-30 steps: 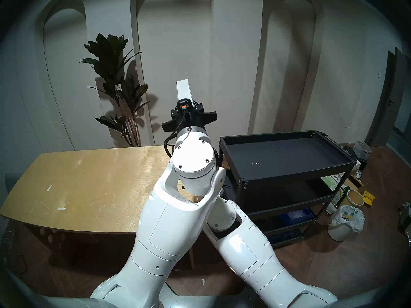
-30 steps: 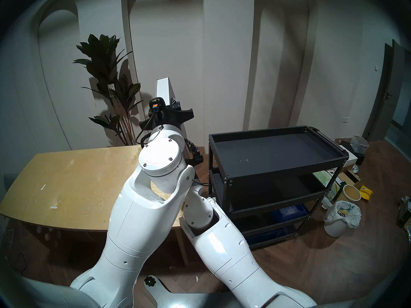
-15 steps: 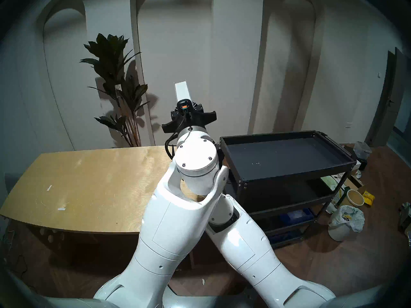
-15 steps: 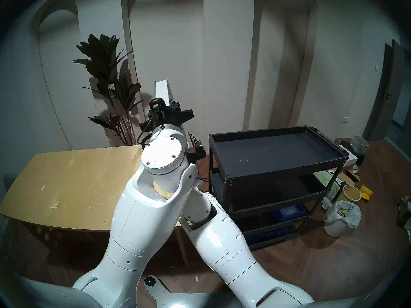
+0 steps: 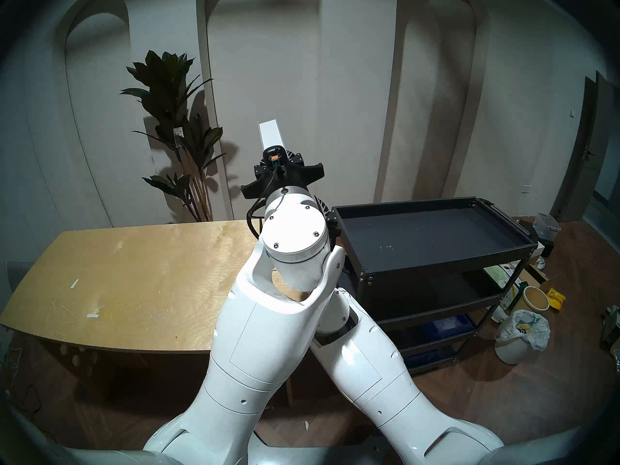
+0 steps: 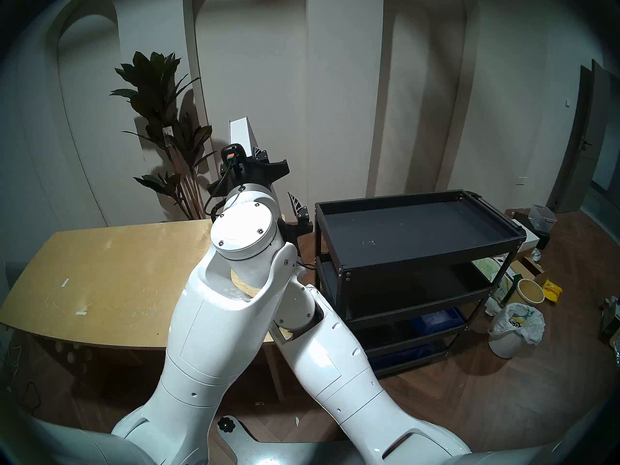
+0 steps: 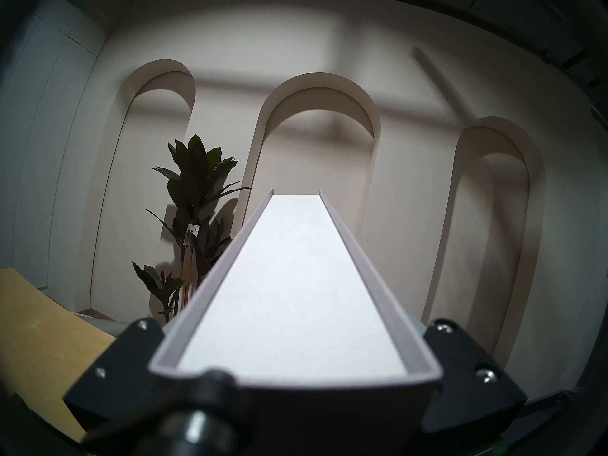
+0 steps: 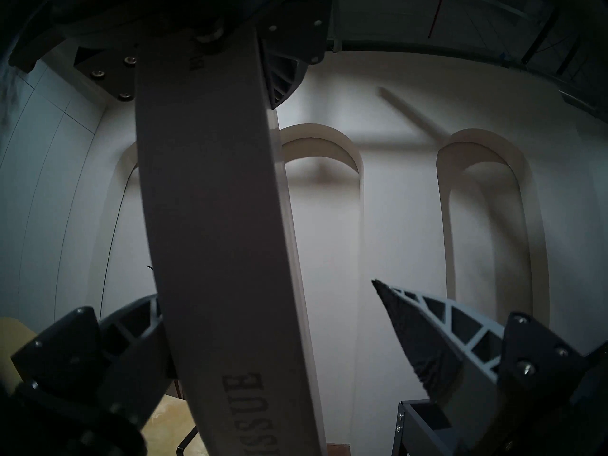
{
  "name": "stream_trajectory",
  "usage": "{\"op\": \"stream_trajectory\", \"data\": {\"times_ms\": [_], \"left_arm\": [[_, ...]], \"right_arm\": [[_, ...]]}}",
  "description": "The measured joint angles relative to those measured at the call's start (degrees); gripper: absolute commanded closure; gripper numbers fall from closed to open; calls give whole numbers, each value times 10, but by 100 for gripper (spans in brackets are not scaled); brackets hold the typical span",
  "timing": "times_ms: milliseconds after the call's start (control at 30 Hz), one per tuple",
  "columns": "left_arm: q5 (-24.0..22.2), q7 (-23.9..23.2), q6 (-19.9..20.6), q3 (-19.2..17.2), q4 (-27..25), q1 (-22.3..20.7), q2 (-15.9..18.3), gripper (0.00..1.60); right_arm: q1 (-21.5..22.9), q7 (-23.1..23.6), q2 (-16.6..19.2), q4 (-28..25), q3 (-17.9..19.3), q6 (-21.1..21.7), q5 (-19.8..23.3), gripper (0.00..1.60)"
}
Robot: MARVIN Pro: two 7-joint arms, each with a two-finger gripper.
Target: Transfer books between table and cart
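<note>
Book [image 5: 271, 135] held up in the air at centre frame in head view, above the gap between table [image 5: 134, 273] and cart [image 5: 436, 232], page edges up, spine down. Left gripper [image 7: 292, 363] clamped on one end of it across its thickness, both black finger mounts tight to the covers in left wrist view. Right gripper [image 8: 273, 333] below, fingers spread wide; spine crossing right wrist view from upper left to bottom centre, against or just beside the left-hand finger [image 8: 131, 320], right-hand finger [image 8: 424, 333] well apart from it. No second grip yet.

Risks, judged: thick book hanging from an end grip only, long lever, so likely to sag or slip out if swung quickly toward the cart. Right jaws off-centre to the spine; closing like this could shove the book sideways and twist it in the left grip. Forearms crossed near lower centre; more reach could bump them. Cart rim close at right; low pass could clip it.
</note>
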Motion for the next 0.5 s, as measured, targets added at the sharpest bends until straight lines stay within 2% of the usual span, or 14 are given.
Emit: {"op": "stream_trajectory", "data": {"times_ms": [233,300,333,367,400,500], "left_arm": [[0,-4,13,6,0,0,0,160],[0,-5,14,6,0,0,0,160],[0,-5,14,7,0,0,0,160],[0,-6,14,7,0,0,0,160],[0,-6,14,7,0,0,0,160],[0,-8,13,7,0,0,0,160]], "right_arm": [[8,-9,-4,12,-5,-6,-5,1],[11,-12,-5,16,-8,-7,-6,19],[13,-14,-6,18,-9,-8,-7,23],[14,-15,-7,21,-11,-9,-8,35],[15,-16,-8,22,-11,-9,-8,83],[19,-21,-10,29,-14,-11,-11,92]]}}
